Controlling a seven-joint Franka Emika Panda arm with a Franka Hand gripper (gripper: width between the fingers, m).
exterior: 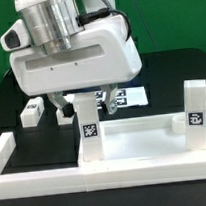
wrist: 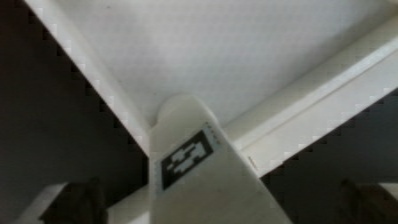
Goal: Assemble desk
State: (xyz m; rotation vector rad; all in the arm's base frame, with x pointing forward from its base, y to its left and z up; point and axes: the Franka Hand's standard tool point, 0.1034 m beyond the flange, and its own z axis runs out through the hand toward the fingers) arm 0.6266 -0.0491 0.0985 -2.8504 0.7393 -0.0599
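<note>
The white desk tabletop [exterior: 144,140] lies upside down near the front bar, rim up. Two white legs stand upright in its corner sockets: one on the exterior view's left [exterior: 89,124] and one on its right [exterior: 195,106], each with a black-and-white tag. My gripper [exterior: 86,100] hangs just over the left leg, open, one finger on either side of the leg's top and clear of it. In the wrist view the tagged leg [wrist: 192,160] rises between the dark fingers [wrist: 63,205], with the tabletop [wrist: 249,50] below. Two loose legs [exterior: 31,112] [exterior: 64,114] lie behind.
Long white border bars run along the front [exterior: 107,177] and the exterior view's left [exterior: 4,149]. The marker board [exterior: 136,95] lies flat behind the gripper on the black table. A green backdrop stands behind.
</note>
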